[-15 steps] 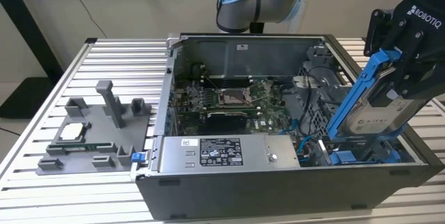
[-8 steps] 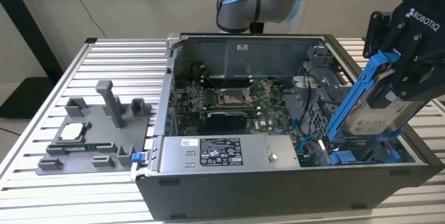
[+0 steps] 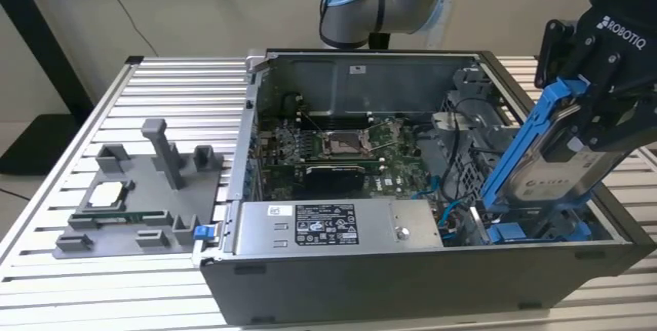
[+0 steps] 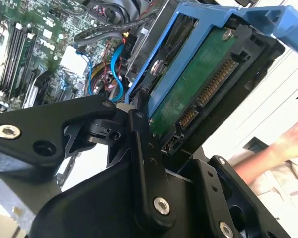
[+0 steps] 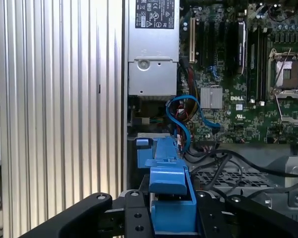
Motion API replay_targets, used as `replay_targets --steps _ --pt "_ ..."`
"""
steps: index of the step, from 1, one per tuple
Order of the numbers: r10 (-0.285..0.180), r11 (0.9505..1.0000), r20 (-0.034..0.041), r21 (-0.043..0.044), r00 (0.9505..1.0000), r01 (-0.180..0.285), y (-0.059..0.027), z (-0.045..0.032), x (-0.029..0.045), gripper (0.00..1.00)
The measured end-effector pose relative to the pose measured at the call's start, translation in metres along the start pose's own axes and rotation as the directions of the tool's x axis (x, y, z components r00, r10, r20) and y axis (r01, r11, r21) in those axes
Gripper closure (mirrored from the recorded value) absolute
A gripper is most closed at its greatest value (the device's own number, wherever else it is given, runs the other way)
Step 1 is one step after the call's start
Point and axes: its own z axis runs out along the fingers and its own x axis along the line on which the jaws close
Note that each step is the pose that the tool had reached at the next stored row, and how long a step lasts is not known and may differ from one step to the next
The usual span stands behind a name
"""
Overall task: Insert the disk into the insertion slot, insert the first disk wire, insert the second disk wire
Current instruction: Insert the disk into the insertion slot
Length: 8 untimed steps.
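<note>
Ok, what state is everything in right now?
disk: gripped, about upright, not seated
gripper: shut on the disk
insertion slot: unfilled, the disk's lower end at it
computer case: side panel off, interior exposed

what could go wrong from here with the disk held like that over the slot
1. The gripper holds the disk about upright, its lower end at the insertion slot. Pushed down out of line, it could jam on the slot's edge.
2. The blue cables lie loose close to the slot and might get pinched.
3. A person's hand shows beyond the case in the second wrist view. It could end up in the arm's way.
</note>
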Motion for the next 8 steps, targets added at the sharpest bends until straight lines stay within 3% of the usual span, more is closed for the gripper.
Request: replay_targets --steps 8 --pt "0.000 1.0000 -0.0001 0.0000 1.0000 0.000 -0.0002 0.0043 0.0000 1.00"
